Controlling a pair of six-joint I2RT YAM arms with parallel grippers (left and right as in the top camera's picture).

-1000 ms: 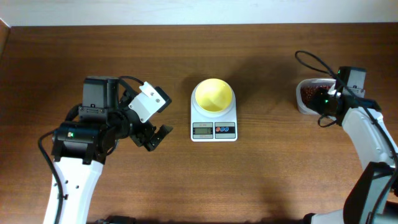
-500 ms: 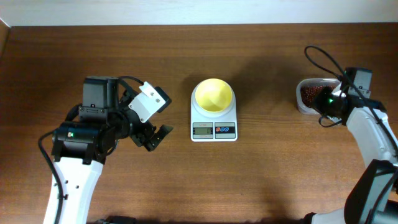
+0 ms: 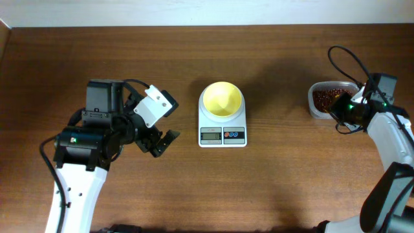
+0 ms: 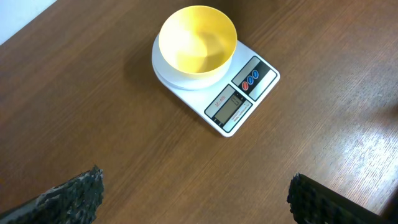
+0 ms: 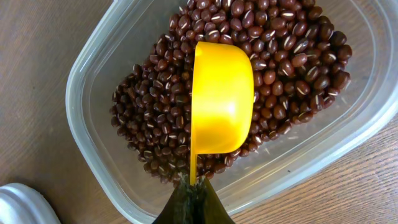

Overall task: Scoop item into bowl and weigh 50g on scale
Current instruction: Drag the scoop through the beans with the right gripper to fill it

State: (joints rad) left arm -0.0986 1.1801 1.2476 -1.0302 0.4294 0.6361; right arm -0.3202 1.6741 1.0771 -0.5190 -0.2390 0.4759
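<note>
One yellow scoop (image 5: 221,99) over beans (image 5: 155,118) in tub (image 5: 93,68)

White arms (image 3: 74,194), blk joints (image 3: 98,102), blk cables (image 3: 337,54), green LEDs (image 3: 73,138).

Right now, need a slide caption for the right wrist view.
Right hand grips the yellow scoop by its handle over red-brown beans in the clear tub.

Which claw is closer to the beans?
Right. The right claw is at the tub's edge, shut on the scoop over the beans. The left claw hangs open far off, beyond the scale.
</note>
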